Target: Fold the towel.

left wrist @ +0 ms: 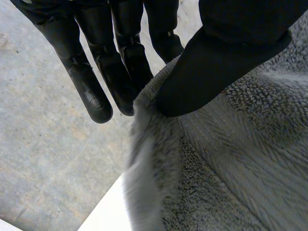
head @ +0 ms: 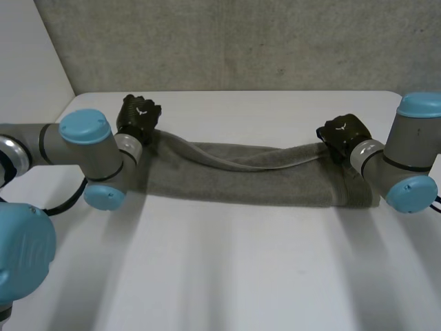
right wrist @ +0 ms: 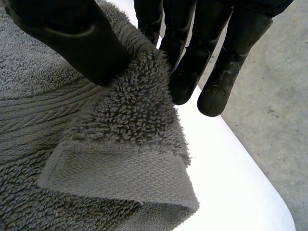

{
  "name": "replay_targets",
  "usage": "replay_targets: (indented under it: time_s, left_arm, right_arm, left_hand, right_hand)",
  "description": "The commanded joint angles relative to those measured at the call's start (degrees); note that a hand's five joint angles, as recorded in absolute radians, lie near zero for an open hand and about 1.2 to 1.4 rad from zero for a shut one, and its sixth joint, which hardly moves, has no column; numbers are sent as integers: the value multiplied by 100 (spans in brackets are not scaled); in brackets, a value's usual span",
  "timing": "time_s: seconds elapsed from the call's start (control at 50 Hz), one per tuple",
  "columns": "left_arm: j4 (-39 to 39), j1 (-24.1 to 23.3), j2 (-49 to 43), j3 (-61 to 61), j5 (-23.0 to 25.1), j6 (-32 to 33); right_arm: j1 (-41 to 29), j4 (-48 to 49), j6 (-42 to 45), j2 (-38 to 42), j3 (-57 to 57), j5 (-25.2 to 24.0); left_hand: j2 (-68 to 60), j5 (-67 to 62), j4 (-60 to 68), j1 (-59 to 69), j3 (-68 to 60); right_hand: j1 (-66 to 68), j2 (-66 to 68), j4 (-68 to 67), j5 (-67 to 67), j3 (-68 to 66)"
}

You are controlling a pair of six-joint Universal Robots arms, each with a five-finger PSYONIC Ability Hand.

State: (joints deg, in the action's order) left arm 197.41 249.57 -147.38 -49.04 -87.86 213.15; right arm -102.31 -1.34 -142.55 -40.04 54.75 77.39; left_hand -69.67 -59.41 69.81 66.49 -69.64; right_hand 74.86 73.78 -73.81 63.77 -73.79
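The grey terry-cloth towel [head: 248,181] lies as a long band across the white tabletop [head: 241,276], its long axis running left to right. The black left hand [head: 138,116] pinches its far-left corner between thumb and fingers, and the black right hand [head: 342,134] pinches its far-right corner likewise. The towel's body lies nearward of both hands, and I judge nothing blocks a pull that way.
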Motion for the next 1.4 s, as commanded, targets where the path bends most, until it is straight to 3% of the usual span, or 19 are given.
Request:
replay_targets:
  time_s: [0.02,0.18,0.2,0.22,0.24,0.26,0.28,0.3,0.38,0.5,0.66,0.76,0.92,1.24,1.26,1.28,1.32,1.4]
  left_arm:
    - [183,65,-194,60,-73,280]
    - [289,171,-361,210,-188,307]
    - [307,171,-387,228,-179,307]
    - [351,180,-422,236,-179,307]
    - [351,180,-423,237,-179,307]
    - [412,171,-449,228,-179,307]
    - [413,171,-449,228,-179,307]
    - [491,171,-458,210,-205,315]
    - [711,162,-405,114,-267,394]
    - [755,144,-308,-115,-407,412]
    - [755,171,360,-818,-451,386]
    - [755,171,877,-1476,-425,351]
    - [755,109,1247,-2074,-407,324]
    - [746,57,1326,-2356,-407,324]
    - [746,48,1326,-2365,-407,333]
    - [746,39,1326,-2356,-407,333]
    - [746,30,1318,-2365,-407,324]
    - [746,30,1318,-2383,-416,324]
  right_arm:
    - [1,-24,8,102,-44,4]
    - [10,2,8,137,-70,4]
    - [10,46,-1,146,-79,13]
    - [1,107,-1,146,-79,65]
    - [1,108,-1,146,-79,65]
    - [10,195,-9,146,-79,187]
    - [10,196,-9,146,-79,188]
    - [1,300,-9,137,-70,345]
    - [-34,599,-132,6,9,733]
    - [10,635,-379,-443,273,725]
    - [54,503,-493,-1585,1064,268]
    - [220,-645,-502,-1954,1161,-84]
    - [344,-1904,-545,-1596,932,-277]
    - [344,-1958,-818,-74,-351,-189]
    - [335,-1949,-870,48,-525,-207]
    - [326,-1897,-932,128,-649,-216]
    - [318,-1870,-1011,154,-737,-216]
    - [291,-1747,-1240,120,-747,-225]
  left_hand:
    - [-1033,-1059,1019,1351,-1036]
    - [-1033,-1059,1019,1351,-1036]
    - [-636,-662,622,953,-639]
    - [1550,1524,-1564,-1232,1547]
    - [1572,1545,-1585,-1254,1569]
    - [4403,4377,-4417,-4085,4400]
    - [4431,4405,-4445,-4114,4428]
    - [5967,5941,-5981,-5649,5964]
    - [5962,5936,-5976,-5645,5959]
    - [5962,5936,-5976,-5645,5959]
    - [5962,5936,-5976,-5645,5959]
    - [5945,5919,-5959,-5628,5942]
    - [5962,5936,-5976,-5645,5959]
    - [5962,5936,-5976,-5645,5959]
    - [5962,5936,-5976,-5645,5959]
    - [5962,5936,-5976,-5645,5959]
    - [5962,5936,-5976,-5645,5959]
    - [5962,5936,-5976,-5645,5959]
  right_hand:
    - [-52,56,-53,57,-55]
    - [-355,-247,250,-246,248]
    - [-1204,-1096,1099,-1095,1097]
    - [-2828,-2720,2723,-2719,2721]
    - [-2844,-2736,2739,-2735,2737]
    - [-4809,-4701,4705,-4700,4703]
    - [-4829,-4721,4724,-4720,4722]
    - [-6461,-6353,6356,-6352,6355]
    - [-6486,-6378,6381,-6377,6379]
    - [-6486,-6378,6381,-6377,6379]
    - [-6486,-6378,6381,-6377,6379]
    - [-5150,-5041,5045,-5040,5043]
    - [-4124,-4016,4019,-4015,4017]
    - [-3837,-3729,3732,-3728,3730]
    - [-4220,-4112,4115,-4111,4113]
    - [-5722,-5614,5618,-5613,5616]
    - [-6486,-6378,6381,-6377,6379]
    - [-6486,-6378,6381,-6377,6379]
